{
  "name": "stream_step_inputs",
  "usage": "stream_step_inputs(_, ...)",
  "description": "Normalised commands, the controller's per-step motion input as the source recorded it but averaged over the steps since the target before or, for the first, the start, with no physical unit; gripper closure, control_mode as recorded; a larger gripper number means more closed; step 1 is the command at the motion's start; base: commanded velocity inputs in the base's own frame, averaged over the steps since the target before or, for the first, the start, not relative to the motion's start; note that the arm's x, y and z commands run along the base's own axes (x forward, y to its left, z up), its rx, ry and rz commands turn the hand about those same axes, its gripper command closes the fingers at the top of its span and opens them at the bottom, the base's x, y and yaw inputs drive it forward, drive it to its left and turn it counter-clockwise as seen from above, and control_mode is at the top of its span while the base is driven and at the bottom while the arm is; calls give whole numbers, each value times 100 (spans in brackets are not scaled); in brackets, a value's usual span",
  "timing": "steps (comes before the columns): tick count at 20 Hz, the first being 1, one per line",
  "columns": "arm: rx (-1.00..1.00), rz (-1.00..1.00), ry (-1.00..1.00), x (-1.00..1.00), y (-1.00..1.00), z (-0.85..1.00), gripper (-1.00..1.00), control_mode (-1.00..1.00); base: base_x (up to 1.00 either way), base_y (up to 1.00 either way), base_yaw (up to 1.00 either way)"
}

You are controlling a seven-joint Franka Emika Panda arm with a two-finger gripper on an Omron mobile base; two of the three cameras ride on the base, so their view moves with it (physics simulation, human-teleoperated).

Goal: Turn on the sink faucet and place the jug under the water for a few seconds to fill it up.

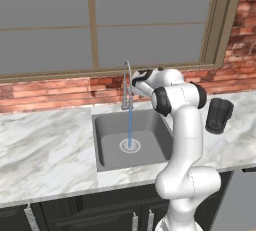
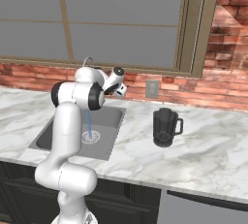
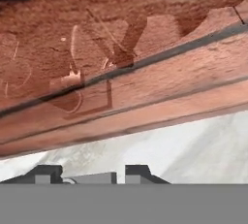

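Water (image 1: 130, 125) ran in a thin stream from the faucet (image 1: 126, 82) into the sink (image 1: 112, 145). Right of the sink, the jug (image 1: 219, 115) stood on the counter (image 1: 45, 150), untouched. Gripper (image 3: 88, 172) faced the brick wall (image 3: 121, 34), part-open, holding nothing.

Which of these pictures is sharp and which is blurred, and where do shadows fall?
Left base view: sharp, evenly lit, the water clear against the sink. Right base view: equally sharp, the jug dark, a faint shadow at its base. Hand view: soft and smeared, dark shadow shapes cast across the brick wall.
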Motion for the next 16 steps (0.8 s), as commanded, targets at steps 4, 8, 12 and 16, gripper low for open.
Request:
stream_step_inputs(4,0,-14,0,-55,-64,0,100,-100,0,0,0)
stream_step_inputs(8,0,-21,-6,-64,-43,24,100,-100,0,0,0)
stream_step_inputs(12,0,-21,-14,-70,-19,84,-100,-100,0,0,0)
stream_step_inputs(16,0,-16,-13,-69,-14,100,-100,-100,0,0,0)
